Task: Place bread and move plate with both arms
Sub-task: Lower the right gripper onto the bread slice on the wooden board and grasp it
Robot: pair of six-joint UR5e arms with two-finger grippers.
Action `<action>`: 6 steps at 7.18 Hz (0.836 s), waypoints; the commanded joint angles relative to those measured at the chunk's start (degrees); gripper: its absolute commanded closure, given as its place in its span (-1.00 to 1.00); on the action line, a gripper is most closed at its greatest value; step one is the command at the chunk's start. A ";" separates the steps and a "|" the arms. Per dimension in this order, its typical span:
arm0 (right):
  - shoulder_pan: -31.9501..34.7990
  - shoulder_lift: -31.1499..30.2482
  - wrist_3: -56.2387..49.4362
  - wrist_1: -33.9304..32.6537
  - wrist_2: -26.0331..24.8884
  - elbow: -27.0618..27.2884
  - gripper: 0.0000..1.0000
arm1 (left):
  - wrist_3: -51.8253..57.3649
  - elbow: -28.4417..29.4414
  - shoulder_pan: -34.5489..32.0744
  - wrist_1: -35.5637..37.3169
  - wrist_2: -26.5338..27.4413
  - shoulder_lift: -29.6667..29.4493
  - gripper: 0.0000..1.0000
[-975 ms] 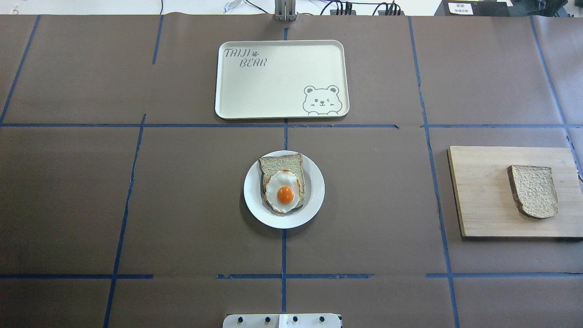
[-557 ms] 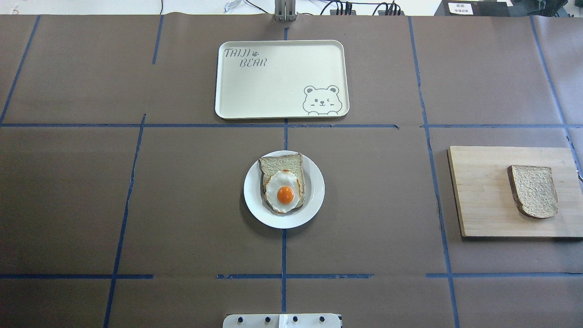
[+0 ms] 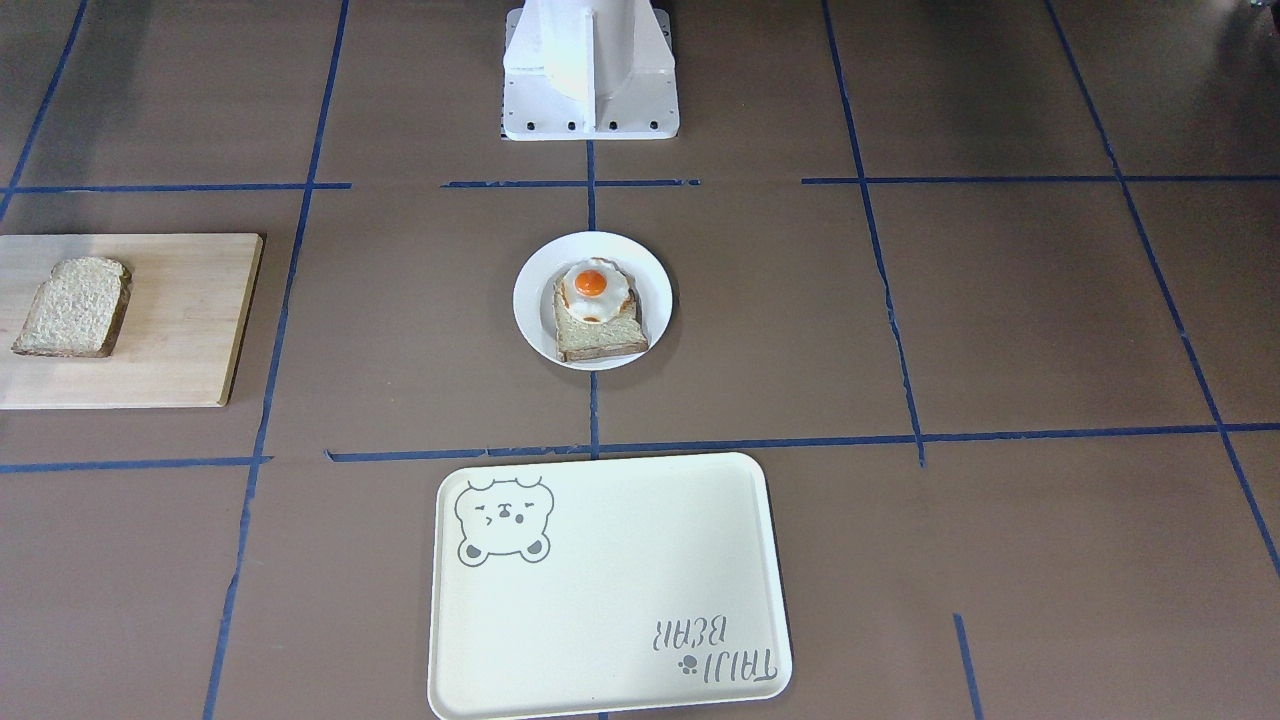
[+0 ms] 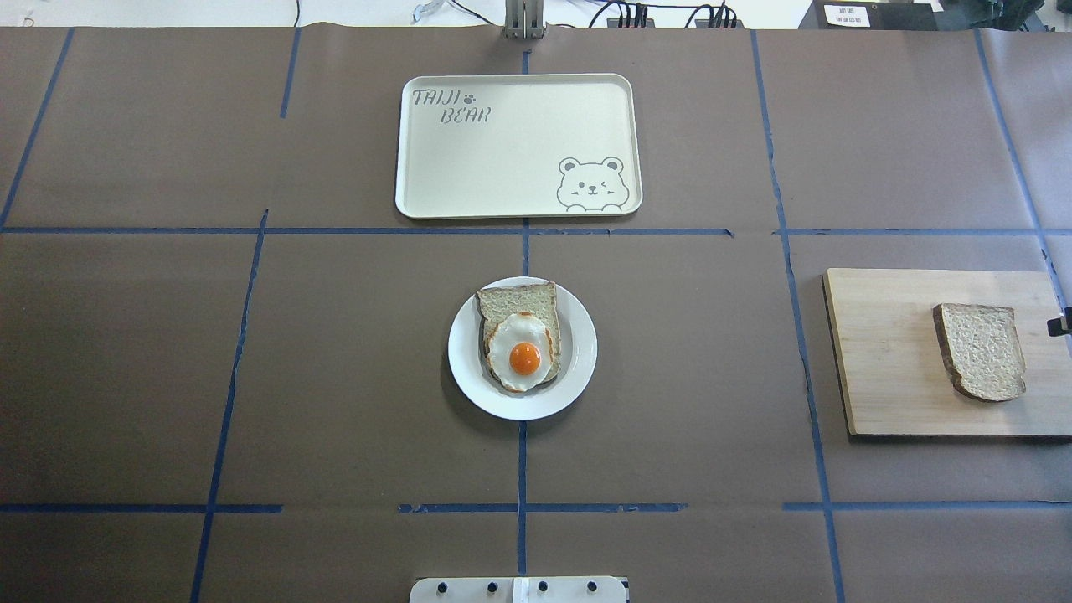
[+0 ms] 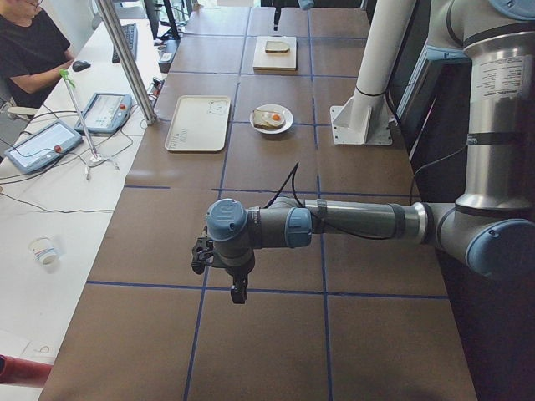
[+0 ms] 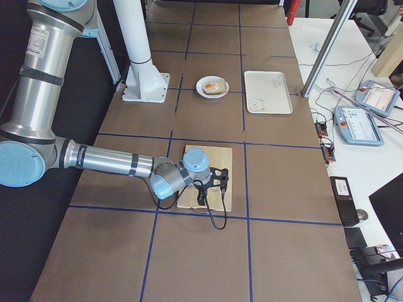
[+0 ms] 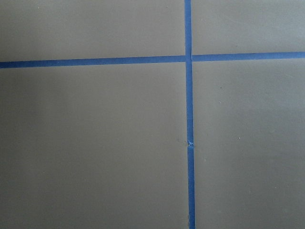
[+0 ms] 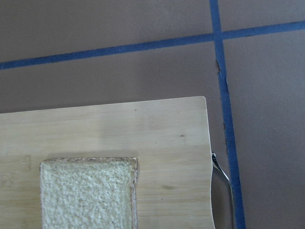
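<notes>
Lying flat toward the right edge of the wooden board (image 4: 888,360), the bread (image 4: 980,352) looks light, soft and crushable, best pinched gently across its crusts; the right hand (image 6: 219,178) is open.

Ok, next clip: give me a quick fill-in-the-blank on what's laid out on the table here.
1. The plain bread lies on a wooden ___.
2. On the plate, the toast carries a fried ___.
3. The tray has a drawing of a ___ in one corner.

Missing words: board; egg; bear.
</notes>
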 commanded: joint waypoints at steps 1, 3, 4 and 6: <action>-3.80 0.52 4.30 3.24 -1.65 -0.98 -0.87 | 0.00 0.06 0.04 -0.09 0.07 0.01 -1.00; -4.41 1.05 4.56 3.24 -1.65 -0.98 -0.75 | 0.00 -0.02 -0.05 -0.09 -0.02 0.01 -1.00; -5.64 1.49 4.57 3.15 -1.65 -1.06 -0.73 | 0.00 0.06 0.04 -0.09 -0.02 0.01 -1.00; -6.26 2.46 4.57 3.15 -1.65 -2.64 -0.72 | 0.09 0.06 0.04 -0.09 0.07 -0.08 -1.00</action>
